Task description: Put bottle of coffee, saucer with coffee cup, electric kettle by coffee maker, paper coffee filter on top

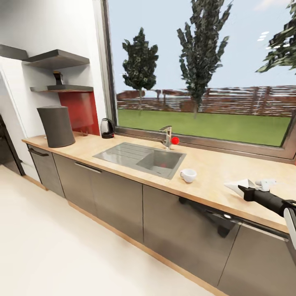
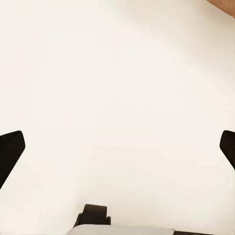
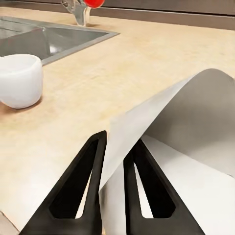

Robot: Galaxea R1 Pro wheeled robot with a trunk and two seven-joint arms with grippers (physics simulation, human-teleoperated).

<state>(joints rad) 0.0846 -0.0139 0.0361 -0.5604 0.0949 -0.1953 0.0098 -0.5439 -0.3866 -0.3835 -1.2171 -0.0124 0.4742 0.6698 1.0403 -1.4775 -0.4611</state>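
**Right gripper pinching the paper filter at the counter's right end**

Head view: the right gripper (image 1: 243, 190) is reaching in from the lower right of the frame, its black fingers closing on the paper coffee filter (image 1: 238, 186), which is sitting just above the countertop (image 1: 213, 172). Right wrist view: the two fingers (image 3: 78, 186) are standing nearly together with the filter's white edge (image 3: 161, 122) caught between them; the sheet is curling up and away toward the right of that frame.

The coffee cup (image 1: 188, 175) is resting on the counter left of the filter, near the sink (image 1: 139, 158). The coffee maker (image 1: 56, 126) is standing at the far left of the counter, the electric kettle (image 1: 107, 128) by the window corner, the bottle of coffee (image 1: 57, 78) on the shelf at upper left.

Left wrist view: the left gripper (image 2: 117, 147) is hanging spread wide over pale floor (image 2: 117, 73), fingertips at opposite frame edges, holding nothing.
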